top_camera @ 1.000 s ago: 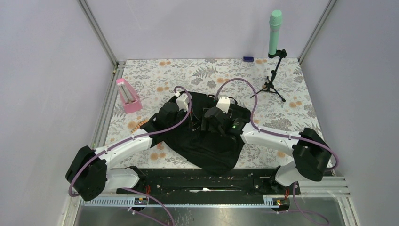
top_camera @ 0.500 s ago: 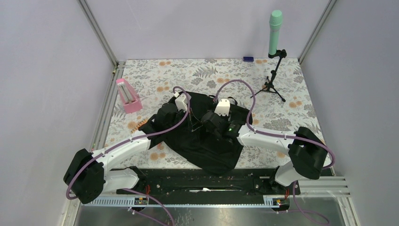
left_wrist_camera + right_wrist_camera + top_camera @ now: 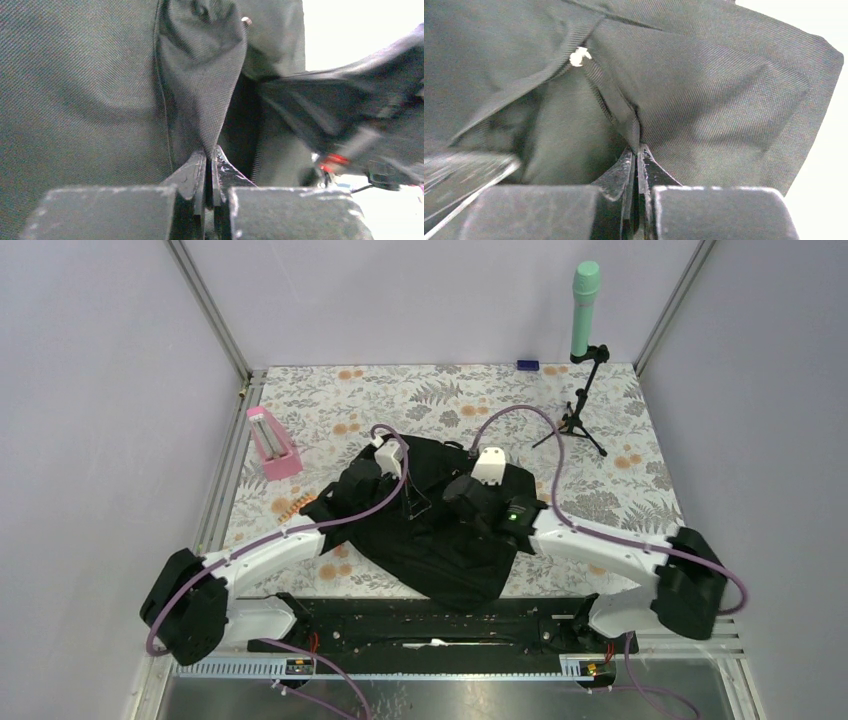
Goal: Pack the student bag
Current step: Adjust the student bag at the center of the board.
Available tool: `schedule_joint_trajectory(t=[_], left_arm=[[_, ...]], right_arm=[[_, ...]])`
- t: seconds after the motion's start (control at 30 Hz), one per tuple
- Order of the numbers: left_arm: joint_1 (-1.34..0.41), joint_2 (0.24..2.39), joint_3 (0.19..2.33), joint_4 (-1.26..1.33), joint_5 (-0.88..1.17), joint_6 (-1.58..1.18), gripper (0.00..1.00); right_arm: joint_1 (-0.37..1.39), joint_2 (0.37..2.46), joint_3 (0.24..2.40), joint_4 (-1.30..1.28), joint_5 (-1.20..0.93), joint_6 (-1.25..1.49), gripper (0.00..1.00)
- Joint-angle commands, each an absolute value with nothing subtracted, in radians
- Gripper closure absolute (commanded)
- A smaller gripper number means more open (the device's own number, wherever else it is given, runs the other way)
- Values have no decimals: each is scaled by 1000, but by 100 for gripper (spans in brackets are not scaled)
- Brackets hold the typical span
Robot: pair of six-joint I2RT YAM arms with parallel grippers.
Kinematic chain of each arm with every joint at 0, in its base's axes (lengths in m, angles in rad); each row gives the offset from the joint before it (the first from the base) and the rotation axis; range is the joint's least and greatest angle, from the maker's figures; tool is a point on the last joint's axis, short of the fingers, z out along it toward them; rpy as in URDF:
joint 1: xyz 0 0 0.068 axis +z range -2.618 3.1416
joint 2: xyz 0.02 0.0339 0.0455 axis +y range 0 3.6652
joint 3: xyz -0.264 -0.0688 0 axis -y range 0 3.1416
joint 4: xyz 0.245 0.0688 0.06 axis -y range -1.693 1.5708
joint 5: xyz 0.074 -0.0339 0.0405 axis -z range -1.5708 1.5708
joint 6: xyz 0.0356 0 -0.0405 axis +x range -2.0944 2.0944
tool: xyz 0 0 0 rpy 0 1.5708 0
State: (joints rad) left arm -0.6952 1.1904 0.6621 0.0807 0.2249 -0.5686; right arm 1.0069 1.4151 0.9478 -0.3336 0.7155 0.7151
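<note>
Since a second ago the right pincer (image 3: 636, 150) has snapped together and now pinches a fold of the student bag (image 3: 440, 550), its arm swung out rightward. The left pincer (image 3: 210, 152) pinches another black fold nearby. Beneath the 2 pincers, the bag sprawls on the flowered surface (image 3: 620, 460).

Bag (image 3: 440, 560): black woven cloth, matt, with a fine ribbed weave. Table cover (image 3: 330, 400): floral print, matt. Corner post (image 3: 208, 310): bare metal, satin. Pink stand (image 3: 272, 448): smooth plastic.
</note>
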Motion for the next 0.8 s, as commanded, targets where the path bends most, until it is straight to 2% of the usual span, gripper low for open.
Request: schedule_joint_trajectory(t=[0.0,0.17,0.3,0.4,0.5,0.63,0.7,0.77], left_arm=[[-700,1304,723,100,145,-523,100],[-741,1465,798,107,199,-479,99],[-759,1418,806,107,205,-465,61],[-758,1326,812,61,177,-443,42],[-759,1233,825,6,178,-426,31],[-759,1125,810,-18,200,-446,29],[-758,1090,788,9,222,-463,40],[-759,1097,772,45,241,-482,47]], right_arm=[[999,1189,925,-306,629,623,100],[999,1016,769,-68,465,592,100],[999,986,709,-42,450,584,100],[999,978,689,-41,438,595,100],[999,969,676,-26,431,604,100],[999,962,679,-21,433,595,100],[999,958,680,-20,431,595,100],[999,958,681,-19,427,599,100]])
